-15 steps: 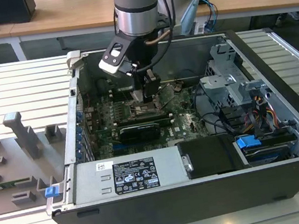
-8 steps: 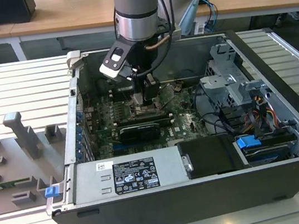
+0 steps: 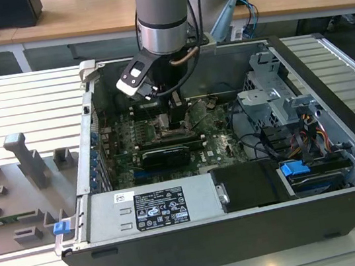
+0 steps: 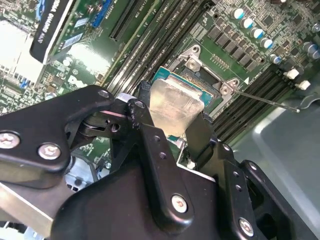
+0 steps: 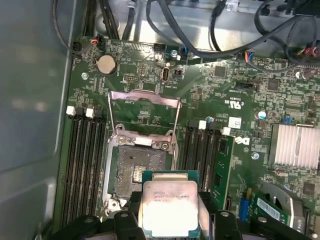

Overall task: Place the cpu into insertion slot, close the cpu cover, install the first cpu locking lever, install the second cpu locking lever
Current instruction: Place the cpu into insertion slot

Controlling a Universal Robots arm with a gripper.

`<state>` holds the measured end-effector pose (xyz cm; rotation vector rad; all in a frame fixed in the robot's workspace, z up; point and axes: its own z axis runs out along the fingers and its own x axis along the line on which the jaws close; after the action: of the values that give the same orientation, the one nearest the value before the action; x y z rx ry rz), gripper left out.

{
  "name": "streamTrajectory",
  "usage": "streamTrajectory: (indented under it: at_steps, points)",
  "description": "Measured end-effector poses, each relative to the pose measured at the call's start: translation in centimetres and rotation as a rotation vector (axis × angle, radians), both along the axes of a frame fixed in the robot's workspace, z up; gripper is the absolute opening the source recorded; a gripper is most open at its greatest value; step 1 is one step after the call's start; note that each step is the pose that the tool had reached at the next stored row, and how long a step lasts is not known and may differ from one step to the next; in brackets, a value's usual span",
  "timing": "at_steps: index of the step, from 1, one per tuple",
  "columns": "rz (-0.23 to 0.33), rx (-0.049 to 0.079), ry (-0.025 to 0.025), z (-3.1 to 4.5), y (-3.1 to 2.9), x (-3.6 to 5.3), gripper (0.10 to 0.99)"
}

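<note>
The cpu [image 5: 170,200], silvery top uppermost, is held flat between the two black fingers [image 5: 126,221] of the gripper [image 5: 172,222], which is closed only as far as the chip's width and presses on two opposite edges; the same grasp is seen in the second wrist view, where the cpu [image 4: 172,105] sits between the fingers [image 4: 150,135]. The chip is carried over the near edge of the insertion slot [image 5: 140,167], whose dark contact field is left uncovered, so the chip is not seated; whether it touches the rim cannot be told. Beyond the slot the cpu cover [image 5: 144,96] is swung up on its hinge, and green board is seen through its window. Rows of long black memory slots [image 5: 82,160] are set on either side of the socket on the motherboard [image 5: 235,90], and a coin cell [image 5: 106,64] lies beyond the cover. In the exterior view the arm [image 3: 160,15] is lowered into an open computer case [image 3: 340,149], which is laid on a slatted metal table [image 3: 20,109].
</note>
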<state>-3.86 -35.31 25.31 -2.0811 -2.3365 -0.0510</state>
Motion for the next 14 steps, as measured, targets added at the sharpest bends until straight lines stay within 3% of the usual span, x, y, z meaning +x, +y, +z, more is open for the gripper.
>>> streamTrajectory:
  at_steps: [3, 14]
  points:
    - [0.0, 0.0, 0.0005, -0.25, 0.36, 0.1, 0.525]
    - [-0.025, 0.0, 0.0005, -0.71, 0.39, 0.1, 0.525]
